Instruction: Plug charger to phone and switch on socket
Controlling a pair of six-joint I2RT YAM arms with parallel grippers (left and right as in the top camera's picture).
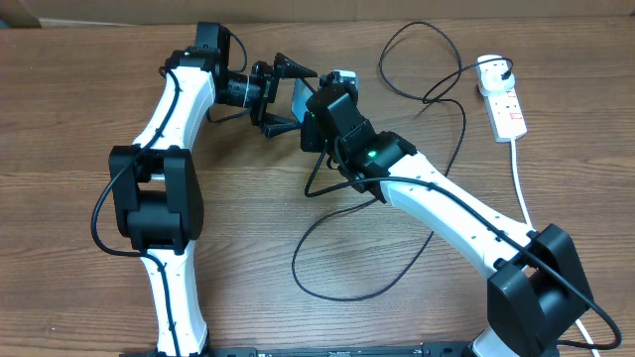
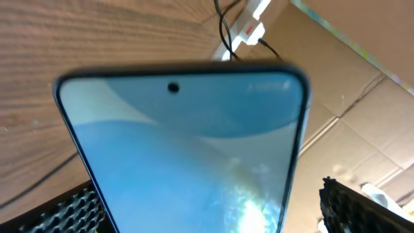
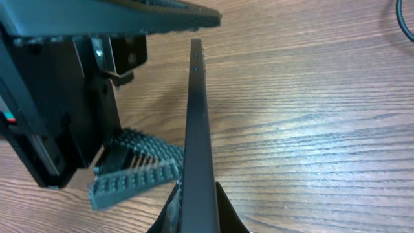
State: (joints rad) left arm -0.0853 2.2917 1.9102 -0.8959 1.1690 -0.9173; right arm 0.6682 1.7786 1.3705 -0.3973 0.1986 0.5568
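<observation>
Nearest me, a slack loop of the charger (image 1: 298, 273) lay on the tabletop (image 1: 79, 99), between the two arms and toward the near edge. Its thin black cable ran on under the right arm and away toward the far right corner.

Past the loop, about midway across and closer to the far edge, the two tools met at the phone (image 1: 298, 97). The right tool (image 3: 197, 215) was clamped on it, its fingers pressed to both faces at one end, so the phone stood off the wood with its thin edge facing the right wrist camera. The left tool (image 1: 281, 94) had its fingers spread wide, one on each side of the phone, and I saw a gap between them and its long edges. The lit blue screen faced the left wrist.

Farthest off, near the far right corner, lay the white socket (image 1: 504, 104) with its red markings. The charger's cable reached its far end, and its thick white cord (image 1: 518, 178) trailed back along the right edge.
</observation>
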